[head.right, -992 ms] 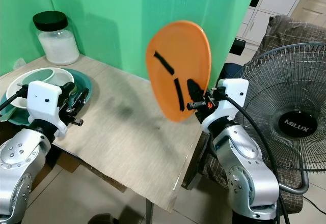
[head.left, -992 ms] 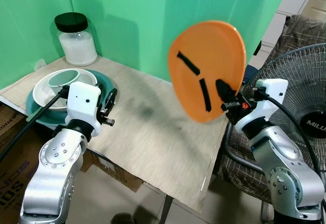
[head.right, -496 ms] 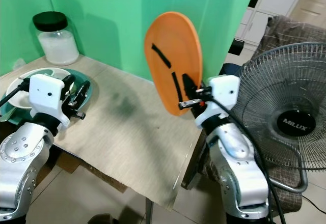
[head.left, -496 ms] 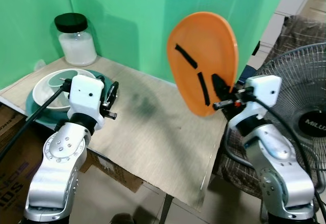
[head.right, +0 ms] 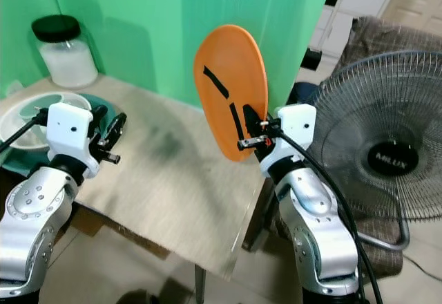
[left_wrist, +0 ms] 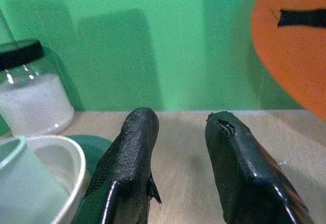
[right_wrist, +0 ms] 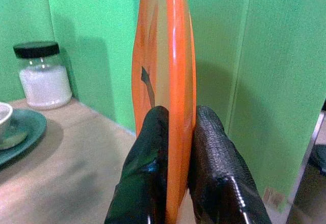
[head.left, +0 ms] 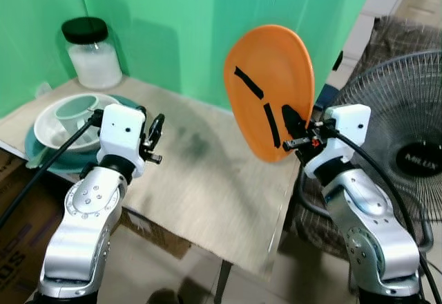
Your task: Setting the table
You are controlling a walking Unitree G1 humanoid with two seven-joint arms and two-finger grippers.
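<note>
Black fingers of the right gripper (right_wrist: pixel 175 168) are clamped on the lower rim of the orange plate (head.left: pixel 269 86), one pad on each face. The plate stands on edge above the gripper, over the near right corner of the table (head.left: pixel 207 179), well clear of the surface.

Change noted: against the earlier frames the plate shows a narrower face to the head camera and sits slightly further in over the table edge, though the camera itself has also shifted. Judgement: the plate is in transit toward a place setting and has not been set down.

Orientation: the long axis runs near vertical, leaning a little away from the gripper at the top. The face with the black markings is turned toward the left arm; in the right wrist view the plate is seen edge-on. It must be tipped flat before release.

Left gripper (left_wrist: pixel 178 147) hovers with its fingers apart, holding nothing. Just beside it sit a white bowl (head.left: pixel 65 117) on a teal plate (head.left: pixel 41 155); a glass jar (head.left: pixel 90 55) stands beyond.
</note>
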